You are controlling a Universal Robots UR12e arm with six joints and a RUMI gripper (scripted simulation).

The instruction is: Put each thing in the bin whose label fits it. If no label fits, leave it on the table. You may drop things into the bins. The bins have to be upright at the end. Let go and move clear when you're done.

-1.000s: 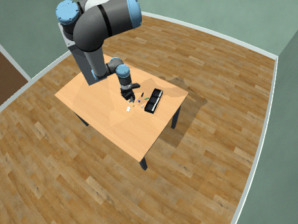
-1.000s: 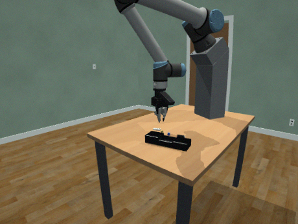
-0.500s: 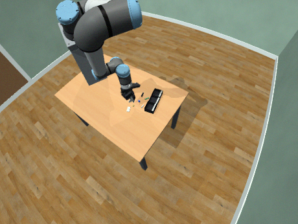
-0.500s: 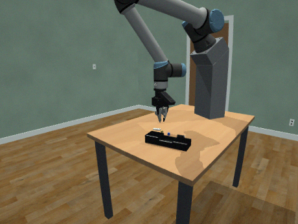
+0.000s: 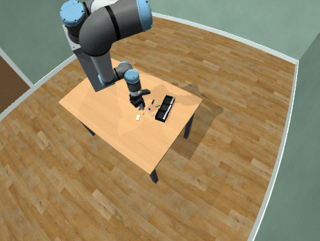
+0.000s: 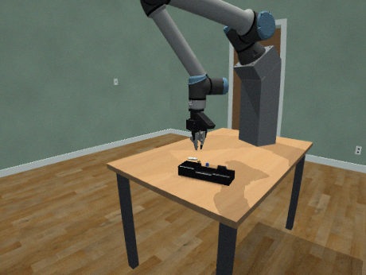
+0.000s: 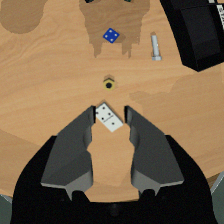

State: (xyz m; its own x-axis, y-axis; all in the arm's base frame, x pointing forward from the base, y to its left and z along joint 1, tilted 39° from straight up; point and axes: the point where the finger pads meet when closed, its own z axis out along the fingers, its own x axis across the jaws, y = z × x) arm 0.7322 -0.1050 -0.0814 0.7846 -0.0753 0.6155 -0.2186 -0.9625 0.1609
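Domino (image 5: 138,118) (image 6: 192,158) (image 7: 109,118): lying flat on table (image 5: 104,115) (image 6: 159,171) (image 7: 40,105), skewed beneath gripper (image 5: 142,109) (image 6: 198,149) (image 7: 110,114). Fingers partly parted, nothing held. Likely fault: corner strike or twisting slip, from narrow opening and unmatched wrist angle.

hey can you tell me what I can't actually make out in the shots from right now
- Bin labels: in the top view the white strips on the black bins are too small to read; the wrist view's right edge cuts the lettering.
- Bin insides: the exterior view shows them side-on, behind their walls.
- Two things at the wrist view's upper edge: nearly all cut off.
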